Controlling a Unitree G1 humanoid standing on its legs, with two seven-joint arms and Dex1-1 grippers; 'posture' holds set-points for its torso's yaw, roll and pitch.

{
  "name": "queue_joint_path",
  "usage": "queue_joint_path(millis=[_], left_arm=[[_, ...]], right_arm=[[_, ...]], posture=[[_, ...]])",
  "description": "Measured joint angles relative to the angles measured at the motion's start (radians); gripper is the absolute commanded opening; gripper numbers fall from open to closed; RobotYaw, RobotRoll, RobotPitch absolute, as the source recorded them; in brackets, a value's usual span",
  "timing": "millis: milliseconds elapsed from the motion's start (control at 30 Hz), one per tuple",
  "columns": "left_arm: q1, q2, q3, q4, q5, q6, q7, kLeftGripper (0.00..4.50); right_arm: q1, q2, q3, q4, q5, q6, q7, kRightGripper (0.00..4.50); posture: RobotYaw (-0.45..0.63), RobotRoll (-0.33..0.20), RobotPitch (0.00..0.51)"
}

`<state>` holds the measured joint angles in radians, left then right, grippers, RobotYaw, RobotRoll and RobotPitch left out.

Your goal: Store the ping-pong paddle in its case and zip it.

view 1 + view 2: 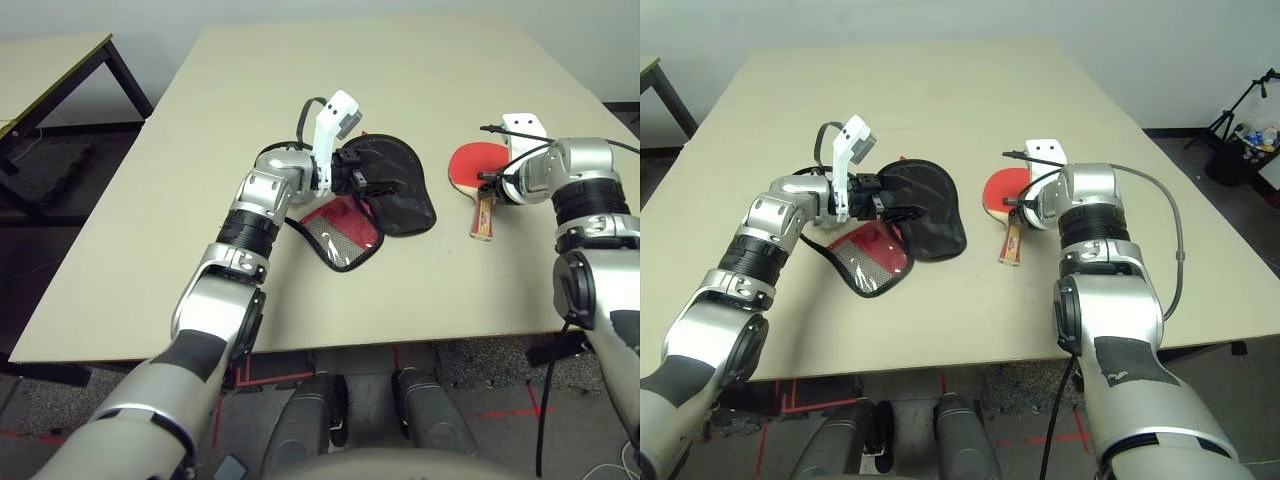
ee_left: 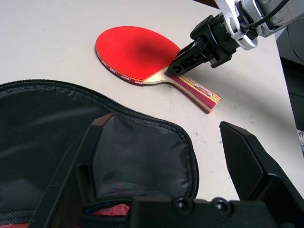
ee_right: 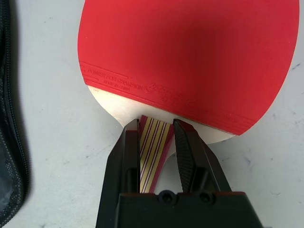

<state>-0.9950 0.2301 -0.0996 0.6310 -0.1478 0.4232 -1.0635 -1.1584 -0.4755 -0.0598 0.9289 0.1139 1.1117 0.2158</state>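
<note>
Two pincers: right pincer clamps the ping-pong paddle handle; left pincer gapes wide over the case.

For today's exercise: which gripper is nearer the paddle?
Right. The right gripper is closed on the paddle by its handle; the left gripper is open over the case.

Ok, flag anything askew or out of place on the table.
Nothing stands out. The case lies unzipped and folded open beside the left gripper, whose jaws stand open. The right gripper is closed on the handle of the ping-pong paddle, flat on the table.
</note>
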Motion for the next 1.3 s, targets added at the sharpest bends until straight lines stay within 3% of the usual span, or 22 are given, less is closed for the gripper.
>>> queue_joint_path(millis=[367,833,1000,1300], left_arm=[[0.026,0.012,-0.001,-0.022,-0.011,0.012,0.009,4.50],[0.026,-0.019,-0.011,-0.010,-0.012,0.002,0.018,4.50],[0.026,-0.030,-0.017,-0.006,-0.012,-0.003,0.018,4.50],[0.023,-0.030,-0.019,-0.003,-0.014,-0.009,0.019,4.50]], right_arm=[[-0.059,-0.017,0.024,0.024,-0.030,0.095,0.037,4.43],[-0.146,-0.017,0.020,-0.026,-0.040,0.367,0.031,4.47],[-0.125,0.039,-0.055,-0.085,-0.039,0.444,-0.025,4.47],[-0.035,0.059,-0.161,-0.131,-0.054,0.401,-0.130,4.47]], posture=[[-0.13,0.000,0.157],[-0.17,0.000,0.180],[-0.16,0.000,0.179],[-0.14,0.000,0.171]])
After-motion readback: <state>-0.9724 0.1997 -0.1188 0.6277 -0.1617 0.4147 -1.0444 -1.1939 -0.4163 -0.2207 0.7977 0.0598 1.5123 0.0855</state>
